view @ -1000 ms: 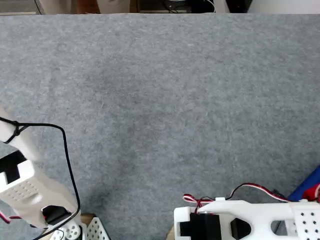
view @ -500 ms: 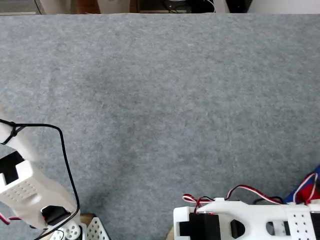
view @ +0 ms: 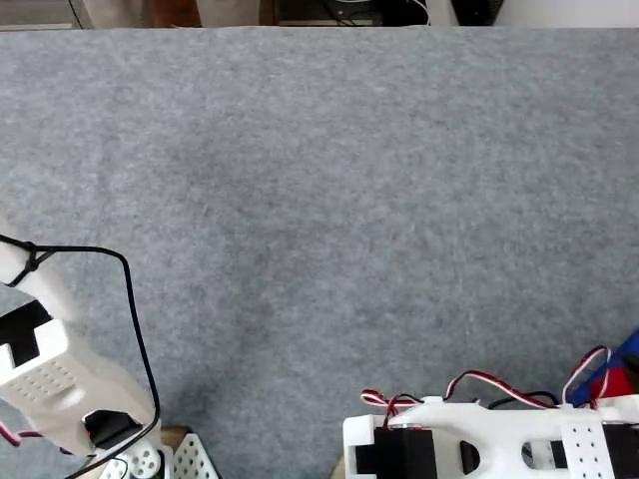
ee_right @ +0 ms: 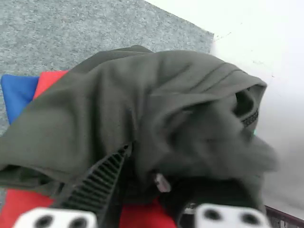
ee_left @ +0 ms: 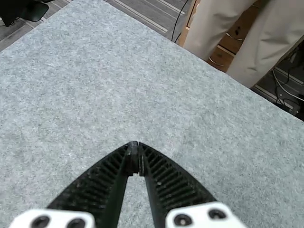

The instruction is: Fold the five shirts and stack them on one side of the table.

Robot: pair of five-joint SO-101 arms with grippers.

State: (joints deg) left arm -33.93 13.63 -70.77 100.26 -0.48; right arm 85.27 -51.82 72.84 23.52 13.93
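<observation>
**Surface.** A grey felt surface (view: pixel 319 200) spans the high view.

**Left arm.** The left arm (view: pixel 60 384) stands at the near left corner of the surface, with a black cable looping over it. The left fingers (ee_left: pixel 116 173) are pressed together tip to tip and hold nothing. They hang above bare grey felt.

**Right arm.** The right arm (view: pixel 479 444) lies along the near edge, pointing toward the right-hand side of the surface. Red and white wires arch over its body.

**Shirts.**
- The shirts lie in a pile at the near right edge of the surface.
- In the high view a strip of blue cloth (view: pixel 629 351) and a patch of red cloth (view: pixel 621 383) show at the right border, just beyond the right arm.
- In the right wrist view a dark shirt (ee_right: pixel 133 104) lies bunched on top of the pile.
- The dark shirt rests on a red shirt (ee_right: pixel 50 80).
- The red shirt rests on a blue shirt (ee_right: pixel 16 92).
- Grey felt shows beyond the pile.

**Right fingers.** The right fingers (ee_right: pixel 95 183) are at the pile, touching the dark shirt. Its folds cover one finger and the tip of the other. Whether they are apart or clamped on the cloth cannot be told.
</observation>
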